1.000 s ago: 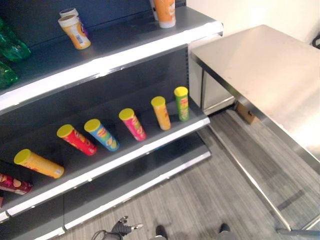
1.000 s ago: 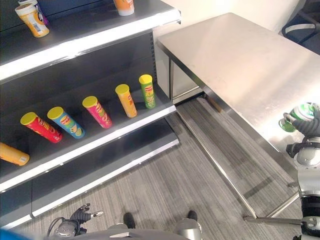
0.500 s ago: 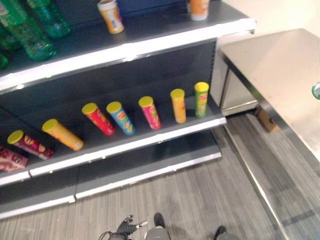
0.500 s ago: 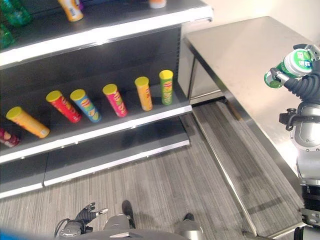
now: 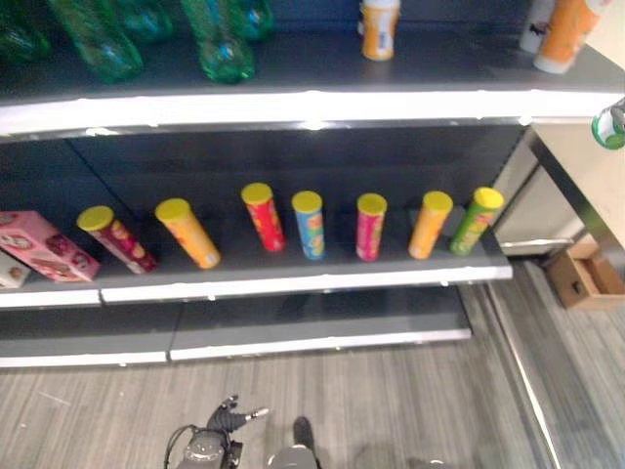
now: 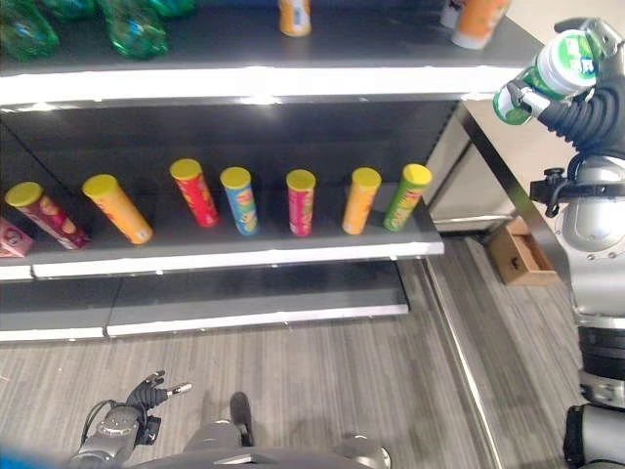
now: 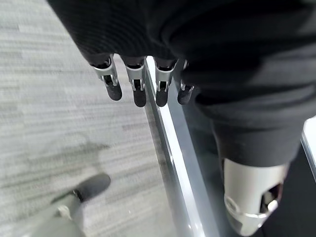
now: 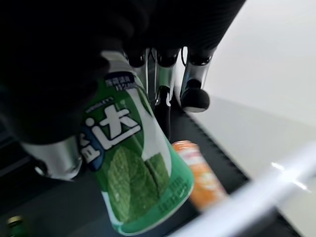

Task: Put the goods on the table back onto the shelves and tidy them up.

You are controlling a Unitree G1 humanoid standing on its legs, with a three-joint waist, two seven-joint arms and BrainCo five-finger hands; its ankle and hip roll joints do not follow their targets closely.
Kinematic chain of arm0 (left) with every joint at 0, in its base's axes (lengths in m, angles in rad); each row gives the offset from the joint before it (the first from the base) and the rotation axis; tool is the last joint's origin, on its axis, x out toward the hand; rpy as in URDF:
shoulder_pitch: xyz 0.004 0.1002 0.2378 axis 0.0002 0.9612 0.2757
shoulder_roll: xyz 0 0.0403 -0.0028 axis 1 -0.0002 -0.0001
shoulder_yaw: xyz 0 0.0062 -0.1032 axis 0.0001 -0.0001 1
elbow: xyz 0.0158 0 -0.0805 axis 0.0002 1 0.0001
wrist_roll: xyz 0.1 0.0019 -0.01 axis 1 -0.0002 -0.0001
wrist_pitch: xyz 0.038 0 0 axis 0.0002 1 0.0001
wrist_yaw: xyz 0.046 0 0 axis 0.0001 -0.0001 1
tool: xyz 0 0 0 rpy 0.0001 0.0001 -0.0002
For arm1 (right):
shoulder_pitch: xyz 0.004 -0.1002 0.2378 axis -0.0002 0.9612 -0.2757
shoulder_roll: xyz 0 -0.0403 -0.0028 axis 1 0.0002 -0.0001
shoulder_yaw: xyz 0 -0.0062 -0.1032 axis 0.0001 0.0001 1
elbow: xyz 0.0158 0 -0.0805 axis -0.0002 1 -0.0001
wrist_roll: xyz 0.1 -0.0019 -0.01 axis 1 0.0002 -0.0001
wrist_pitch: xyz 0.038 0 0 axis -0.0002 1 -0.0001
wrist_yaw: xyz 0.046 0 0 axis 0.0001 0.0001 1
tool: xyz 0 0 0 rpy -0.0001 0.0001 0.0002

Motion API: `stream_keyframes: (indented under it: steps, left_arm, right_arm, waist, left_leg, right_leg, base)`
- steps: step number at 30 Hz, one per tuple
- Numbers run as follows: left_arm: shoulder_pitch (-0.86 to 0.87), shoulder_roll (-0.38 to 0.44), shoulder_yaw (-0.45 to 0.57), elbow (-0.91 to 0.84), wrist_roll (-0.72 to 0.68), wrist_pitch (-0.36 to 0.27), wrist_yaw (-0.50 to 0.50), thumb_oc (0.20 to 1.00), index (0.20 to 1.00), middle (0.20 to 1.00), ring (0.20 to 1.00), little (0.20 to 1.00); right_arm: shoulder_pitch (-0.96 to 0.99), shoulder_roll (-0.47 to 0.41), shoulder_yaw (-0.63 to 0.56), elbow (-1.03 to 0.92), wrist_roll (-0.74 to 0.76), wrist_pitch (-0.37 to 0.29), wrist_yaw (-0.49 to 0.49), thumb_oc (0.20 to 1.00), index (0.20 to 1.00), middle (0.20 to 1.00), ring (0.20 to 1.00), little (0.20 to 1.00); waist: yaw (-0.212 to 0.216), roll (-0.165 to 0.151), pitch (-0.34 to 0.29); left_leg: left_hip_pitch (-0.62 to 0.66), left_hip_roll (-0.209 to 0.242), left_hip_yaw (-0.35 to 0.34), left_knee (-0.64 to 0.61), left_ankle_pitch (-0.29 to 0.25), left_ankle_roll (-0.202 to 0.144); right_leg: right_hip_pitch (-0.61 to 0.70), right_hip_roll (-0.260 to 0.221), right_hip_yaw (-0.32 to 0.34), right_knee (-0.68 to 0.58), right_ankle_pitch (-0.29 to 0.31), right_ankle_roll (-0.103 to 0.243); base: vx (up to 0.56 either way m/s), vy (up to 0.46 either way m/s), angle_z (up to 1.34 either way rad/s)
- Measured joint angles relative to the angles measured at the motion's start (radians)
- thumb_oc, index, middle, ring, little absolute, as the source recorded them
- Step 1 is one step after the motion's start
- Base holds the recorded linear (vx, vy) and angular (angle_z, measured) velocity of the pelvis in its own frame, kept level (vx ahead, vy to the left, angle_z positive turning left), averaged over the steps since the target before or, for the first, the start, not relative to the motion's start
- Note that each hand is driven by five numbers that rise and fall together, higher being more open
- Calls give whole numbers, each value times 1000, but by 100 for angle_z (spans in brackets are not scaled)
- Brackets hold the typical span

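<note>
Left hand (image 6: 146, 394) hangs low over grey striped floor (image 6: 322, 381), fingers relaxed and apart. Middle dark shelf (image 6: 244, 256) carries a spaced row of yellow-lidded snack tubes (image 6: 301, 200) behind its white front edge. Right hand (image 6: 586, 103) clamps a green-and-white cylindrical container (image 6: 542, 73), raised just beside the top shelf's (image 6: 293, 80) right end.

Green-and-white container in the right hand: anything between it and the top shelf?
Nothing visible blocks it. The right hand holds the green-and-white container just off the right end of the dark top shelf. An orange bottle stands near that end, so the container would likely need to go beside it.
</note>
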Motion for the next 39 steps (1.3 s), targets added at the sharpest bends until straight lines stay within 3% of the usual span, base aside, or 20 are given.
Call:
stream_keyframes:
  steps: [2, 5, 6, 7, 8, 9, 10, 11, 12, 13, 14, 15, 16, 18, 20, 24, 32, 39]
  left_arm:
    - [13, 10, 0, 0, 0, 0, 4, 1000, 1000, 1000, 1000, 1000]
    - [20, 9, 0, 4, 0, 0, 4, 1000, 1000, 1000, 1000, 1000]
    - [-15, -8, -68, 21, 0, 7, -1, 1000, 1000, 1000, 1000, 1000]
    - [-30, -14, -101, 20, 0, 2, -13, 1000, 1000, 1000, 1000, 1000]
    - [-31, -14, -96, 8, -1, -7, -14, 1000, 1000, 1000, 1000, 1000]
    - [-34, 5, -72, -3, -1, -14, -15, 1000, 1000, 1000, 1000, 1000]
    - [-34, 26, -46, -7, -1, -16, -14, 1000, 1000, 1000, 1000, 1000]
    - [-32, 40, -37, -12, -1, -16, -12, 1000, 1000, 1000, 1000, 1000]
    - [-39, 40, -34, -6, -2, -15, -12, 1000, 1000, 1000, 1000, 1000]
    - [-42, 37, -45, -3, -2, -14, -16, 1000, 1000, 1000, 1000, 1000]
    - [-34, 35, -62, -4, -2, -15, -21, 1000, 1000, 1000, 1000, 1000]
    - [1, 22, -57, 0, -2, -14, -25, 1000, 1000, 1000, 1000, 1000]
    - [15, 38, -46, 2, -4, -7, -26, 1000, 1000, 1000, 1000, 1000]
    - [30, 38, -41, 3, -10, -6, -26, 1000, 1000, 1000, 1000, 1000]
    - [48, 29, -48, 2, -11, -6, -29, 1000, 1000, 1000, 1000, 1000]
    - [57, -8, -49, 2, -14, -7, -30, 1000, 1000, 1000, 1000, 1000]
    - [56, -12, -48, 2, -19, -7, -41, 1000, 1000, 1000, 1000, 1000]
    - [58, -12, -50, 4, -20, -7, -48, 1000, 1000, 1000, 1000, 1000]
  right_arm:
    - [2, -1, 2, -2, 0, -14, 3, 200, 200, 200, 200, 200]
    - [2, -3, 0, -1, 2, -14, 3, 200, 200, 200, 200, 200]
    - [-3, -85, 13, 4, 114, -11, 25, 200, 200, 200, 200, 200]
    - [-2, -139, 49, 20, 167, -21, 34, 200, 200, 200, 200, 200]
    - [-35, -182, 101, 43, 201, -34, 61, 200, 200, 200, 200, 200]
    - [-119, -197, 168, 71, 238, -42, 76, 200, 200, 200, 200, 200]
    - [-149, -230, 202, 77, 257, -44, 95, 200, 200, 200, 200, 200]
    - [-159, -254, 207, 88, 293, -54, 118, 200, 200, 200, 200, 200]
    - [-186, -255, 212, 107, 321, -56, 133, 200, 200, 200, 200, 200]
    - [-234, -252, 215, 127, 360, -56, 148, 200, 200, 200, 200, 200]
    - [-256, -259, 215, 126, 375, -59, 154, 200, 200, 200, 200, 200]
    - [-374, -287, 327, 185, 438, -77, 181, 200, 200, 200, 200, 200]
    - [-455, -313, 440, 252, 491, -77, 219, 200, 200, 200, 200, 200]
    - [-485, -312, 475, 310, 549, -78, 241, 200, 200, 200, 200, 200]
    - [-507, -307, 485, 332, 583, -81, 260, 200, 200, 200, 200, 200]
    - [-571, -308, 553, 429, 670, -69, 308, 200, 200, 200, 200, 200]
    - [-596, -304, 674, 519, 723, -22, 387, 200, 200, 200, 200, 200]
    - [-630, -230, 715, 565, 719, -9, 411, 200, 200, 200, 200, 200]
  waist:
    - [0, -8, -12]
    - [4, -23, -22]
    - [-51, 7, 11]
    - [-78, 53, 3]
    - [-77, 65, 0]
    - [-53, 45, 6]
    - [-43, 6, 6]
    - [-56, -29, 0]
    - [-60, -63, -6]
    - [-42, -74, -10]
    - [-16, -64, -15]
    - [-7, -8, -33]
    - [-8, -41, -38]
    - [2, -62, -51]
    - [12, -65, -58]
    - [6, -32, -68]
    - [3, -6, -72]
    - [24, 1, -73]
  left_leg:
    - [-5, -2, 7, -6, -7, 11]
    - [-11, -20, 21, -3, -12, 3]
    - [-36, -38, -83, 35, -7, 20]
    - [-27, -7, -119, 12, -6, 30]
    - [-27, 15, -104, -7, 1, 38]
    - [-33, 18, -88, -11, 3, 39]
    - [-37, 8, -82, -11, 3, 38]
    - [-45, -5, -94, -16, 2, 37]
    - [-37, -16, -92, -39, -26, -18]
    - [-66, -15, -110, 48, -39, -40]
    - [-80, -3, -113, 139, -49, -48]
    - [-35, 61, -115, 67, -93, -64]
    - [-2, 57, -116, 23, -67, -68]
    - [20, 54, -124, 7, -58, -78]
    - [39, 72, -125, -6, -61, -83]
    - [53, 89, -153, -24, -49, -99]
    - [62, 88, -179, -26, -49, -100]
    - [75, 89, -176, -42, -45, -99]
  right_leg:
    - [-30, 23, 12, -33, -31, 25]
    - [-17, 48, -4, -75, -18, 17]
    - [-104, 32, 191, 165, -36, 22]
    - [-158, 80, 305, 190, -142, 68]
    - [-193, 112, 301, 118, -179, 58]
    - [-244, 142, 294, 18, -181, 53]
    - [-264, 165, 291, -54, -178, 45]
    - [-256, 176, 310, -74, -133, 0]
    - [-256, 162, 287, -99, -114, 0]
    - [-262, 154, 276, -136, -111, 3]
    - [-260, 175, 272, -185, -110, 4]
    - [-228, 226, 222, -235, -77, -2]
    - [-182, 228, 204, -293, -27, -13]
    - [-156, 236, 204, -319, 55, -30]
    - [-130, 253, 195, -331, 51, -35]
    - [-101, 280, 164, -331, 44, -47]
    - [-71, 279, 127, -331, 35, -52]
    - [-60, 277, 126, -331, 27, -49]
  base:
    - [0, 0, -12]
    - [201, 238, 14]
    - [73, -65, 108]
    - [6, -87, 125]
    - [25, -86, 53]
    - [13, -104, 26]
    - [35, -130, 66]
    - [19, -97, 105]
    - [60, -117, 89]
    - [62, -108, 21]
    - [86, -143, -25]
    - [70, -115, -15]
    - [66, -113, 12]
    - [42, -96, 28]
    - [42, -84, 6]
    - [45, -67, 20]
    - [19, -32, 11]
    - [5, -3, -1]
